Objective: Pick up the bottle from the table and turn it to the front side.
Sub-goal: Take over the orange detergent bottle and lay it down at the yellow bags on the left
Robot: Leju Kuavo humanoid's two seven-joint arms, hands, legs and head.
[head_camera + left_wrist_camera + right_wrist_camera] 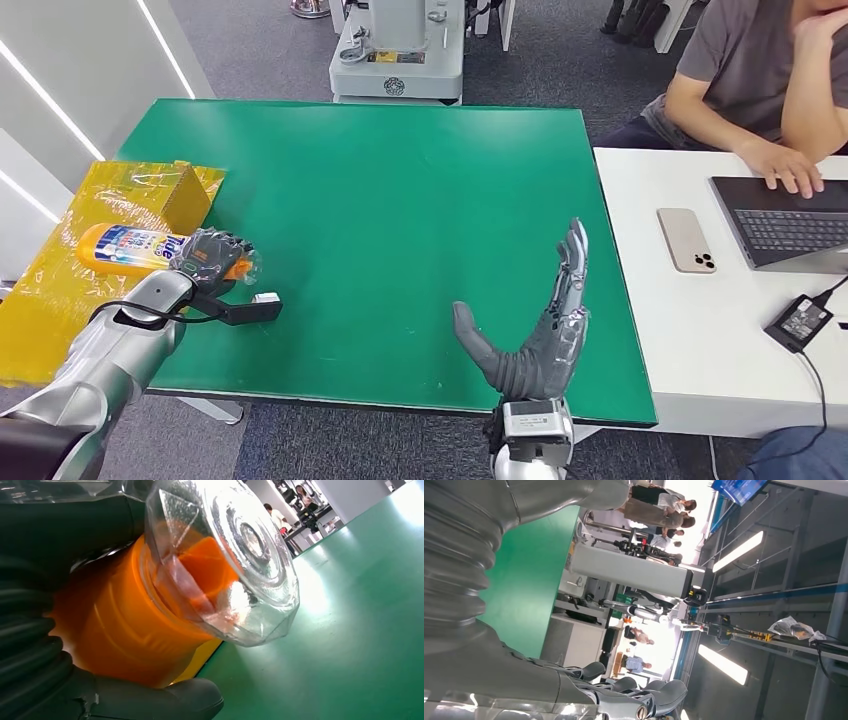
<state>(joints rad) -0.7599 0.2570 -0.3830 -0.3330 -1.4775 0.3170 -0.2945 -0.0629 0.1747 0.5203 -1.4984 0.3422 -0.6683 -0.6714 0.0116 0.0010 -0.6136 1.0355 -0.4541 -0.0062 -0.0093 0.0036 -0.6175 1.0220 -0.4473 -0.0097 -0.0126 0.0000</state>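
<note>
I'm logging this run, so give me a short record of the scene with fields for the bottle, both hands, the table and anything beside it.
bottle: orange bottle lying on its side on yellow sheet, clear cap
left hand: left hand gripping the bottle's cap end
right hand: right hand open, over the green table, holding nothing
beside table: person at a laptop, phone on white desk

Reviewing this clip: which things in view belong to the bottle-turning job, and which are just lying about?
Job:
bottle, orange with a clear cap, lying on its side
left hand, gripping the bottle's cap end
green table

Lying about:
yellow bag
phone
laptop
charger
right hand, open and idle
</note>
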